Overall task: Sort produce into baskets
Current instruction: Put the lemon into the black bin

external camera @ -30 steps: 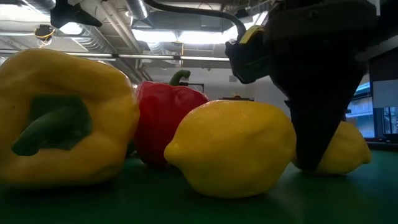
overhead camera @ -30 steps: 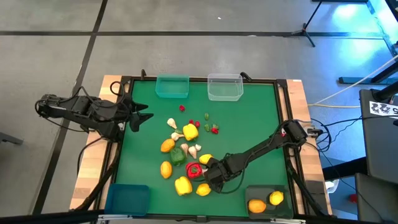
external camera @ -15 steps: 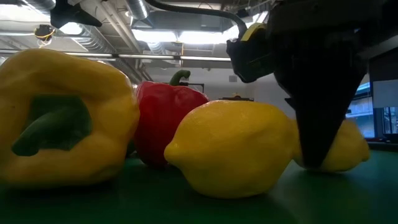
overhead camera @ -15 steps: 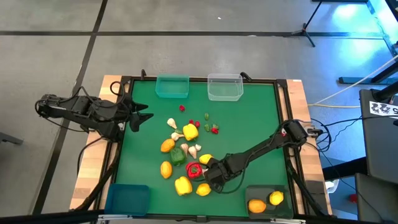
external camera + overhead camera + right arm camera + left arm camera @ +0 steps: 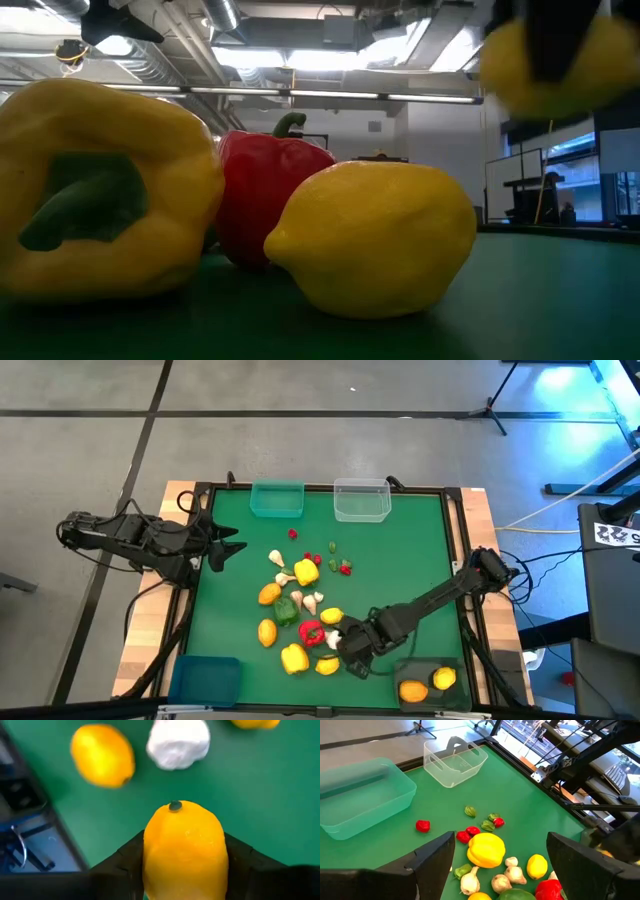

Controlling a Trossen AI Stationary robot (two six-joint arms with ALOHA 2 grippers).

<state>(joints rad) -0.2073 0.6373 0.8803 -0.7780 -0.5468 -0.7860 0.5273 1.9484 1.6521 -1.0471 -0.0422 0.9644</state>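
My right gripper (image 5: 182, 865): pinching a yellow lemon (image 5: 183, 842), lifted off the mat just beside the dark grey bin (image 5: 432, 678).
My left gripper (image 5: 222, 547): fingers spread, waiting at the mat's edge, well apart from that bin.
Risk: the lemon is smooth and round — I judge it could squirt out, or clip the bin wall.
Surface: green mat (image 5: 400, 560), produce heaped near the bin.
Room: grey floor, ceiling lights.

In the low view, the lifted lemon (image 5: 555, 55) is blurred and edge-cropped.
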